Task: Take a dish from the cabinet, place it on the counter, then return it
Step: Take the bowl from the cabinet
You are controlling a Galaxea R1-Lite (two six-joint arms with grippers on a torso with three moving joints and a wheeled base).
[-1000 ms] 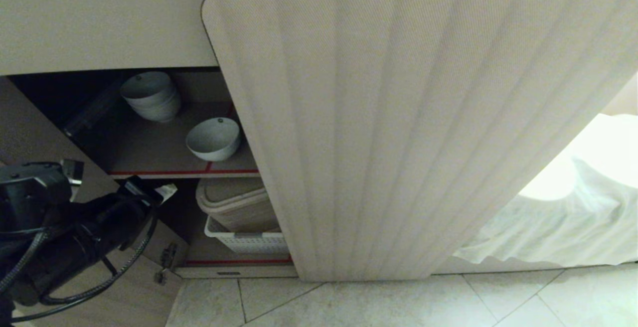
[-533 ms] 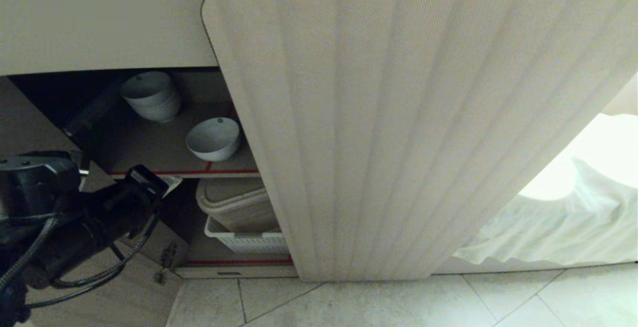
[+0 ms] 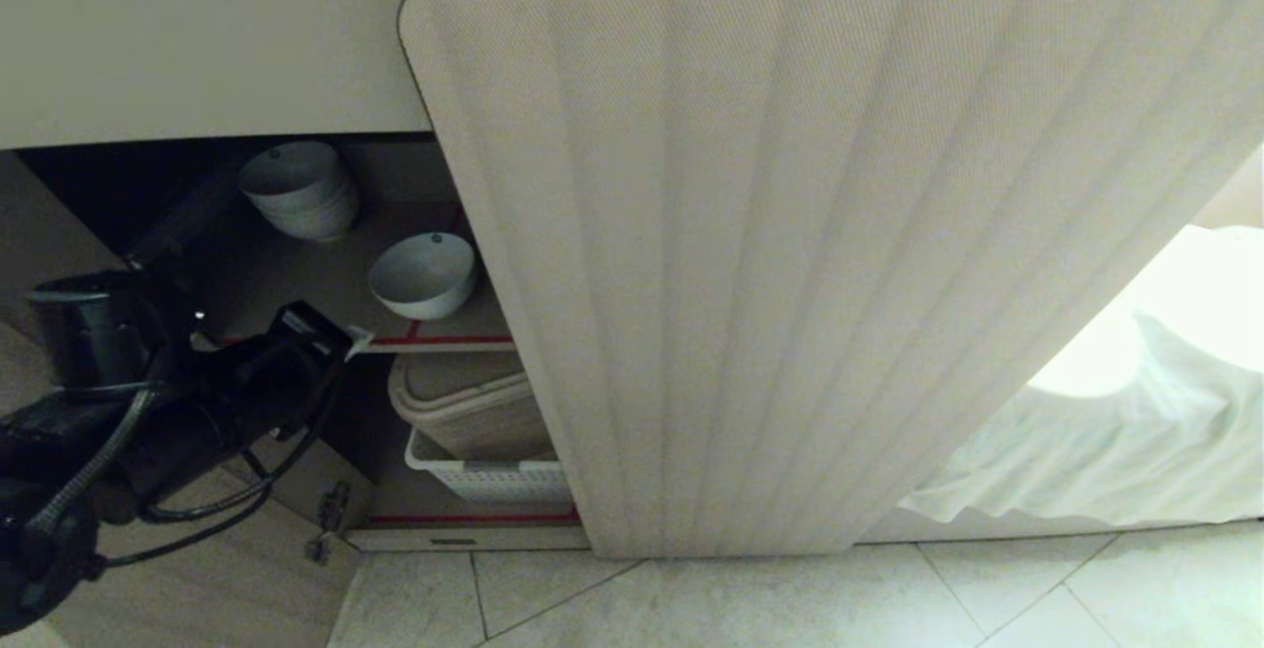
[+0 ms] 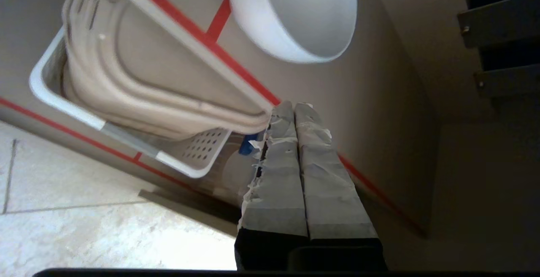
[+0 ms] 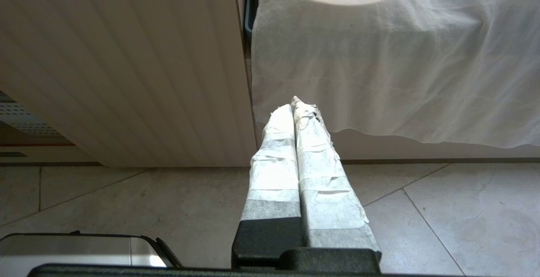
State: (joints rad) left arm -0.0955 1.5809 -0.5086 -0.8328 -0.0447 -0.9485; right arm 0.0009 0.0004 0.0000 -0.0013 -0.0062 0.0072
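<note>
Moved level toward the shelf, our left gripper (image 3: 357,339), jaws shut and empty, nears the dish (image 3: 423,275) at its one o'clock, beside the ribbed door (image 3: 790,263).

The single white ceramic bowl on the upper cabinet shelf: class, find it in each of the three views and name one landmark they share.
Head view: the single white ceramic bowl sits left of centre on the upper shelf, beside the ribbed door.
Left wrist view: the bowl is at the top edge, beyond the shut left gripper.
Right wrist view: not in it.
Shared landmark: the shelf's red edge strip.
</note>
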